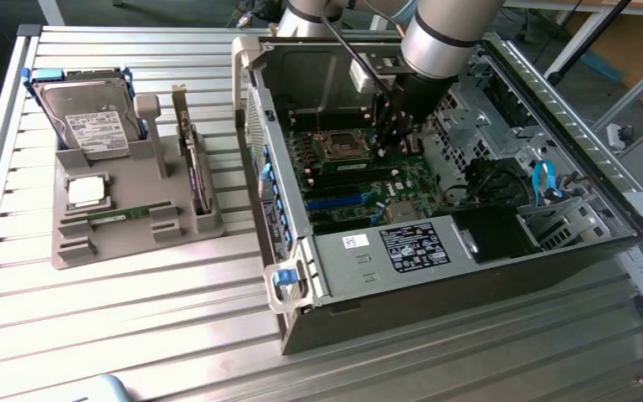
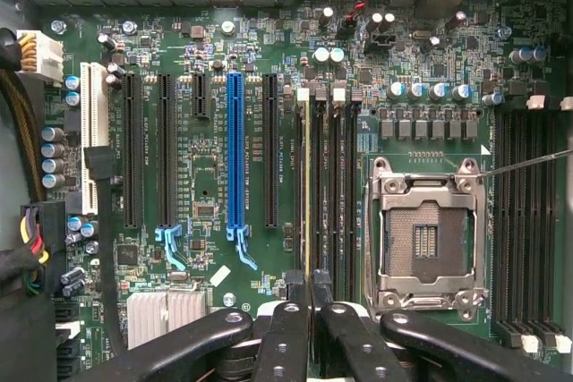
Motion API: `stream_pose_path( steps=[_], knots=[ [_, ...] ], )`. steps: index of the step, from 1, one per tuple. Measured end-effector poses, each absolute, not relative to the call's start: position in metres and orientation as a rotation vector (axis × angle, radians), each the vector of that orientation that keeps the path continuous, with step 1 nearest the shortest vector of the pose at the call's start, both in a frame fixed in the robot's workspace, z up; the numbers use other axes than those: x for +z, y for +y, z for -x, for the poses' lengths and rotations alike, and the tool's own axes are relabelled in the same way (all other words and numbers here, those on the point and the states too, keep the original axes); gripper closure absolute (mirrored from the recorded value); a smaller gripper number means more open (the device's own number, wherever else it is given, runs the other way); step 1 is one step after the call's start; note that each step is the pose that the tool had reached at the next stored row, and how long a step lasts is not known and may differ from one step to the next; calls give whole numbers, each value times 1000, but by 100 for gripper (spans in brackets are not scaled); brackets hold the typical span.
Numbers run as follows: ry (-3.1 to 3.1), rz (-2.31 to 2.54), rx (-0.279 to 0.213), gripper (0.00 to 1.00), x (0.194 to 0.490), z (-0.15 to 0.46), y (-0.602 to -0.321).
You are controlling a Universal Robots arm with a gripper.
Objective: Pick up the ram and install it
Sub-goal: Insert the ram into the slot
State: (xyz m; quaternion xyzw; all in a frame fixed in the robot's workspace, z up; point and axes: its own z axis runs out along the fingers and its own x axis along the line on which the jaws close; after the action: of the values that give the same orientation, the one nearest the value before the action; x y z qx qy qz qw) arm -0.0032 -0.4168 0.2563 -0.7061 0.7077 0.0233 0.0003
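The ram [image 2: 307,185] is pinched edge-on in my fingers [image 2: 295,301], lined along the memory slots [image 2: 333,185] beside the empty processor socket [image 2: 428,239]. I judge installation underway; seating calls for straight, even pressure.

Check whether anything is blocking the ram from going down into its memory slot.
Nothing visible does. The gripper holds the ram edge-on, lined up with the bank of memory slots beside the processor socket. Those slots look empty, with no cable across them.
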Motion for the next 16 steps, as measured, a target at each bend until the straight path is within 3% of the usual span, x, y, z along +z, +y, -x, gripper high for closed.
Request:
stream_pose_path(
  steps=[16],
  knots=[
    [2224,2217,73,88,253,4,-415]
  ],
)
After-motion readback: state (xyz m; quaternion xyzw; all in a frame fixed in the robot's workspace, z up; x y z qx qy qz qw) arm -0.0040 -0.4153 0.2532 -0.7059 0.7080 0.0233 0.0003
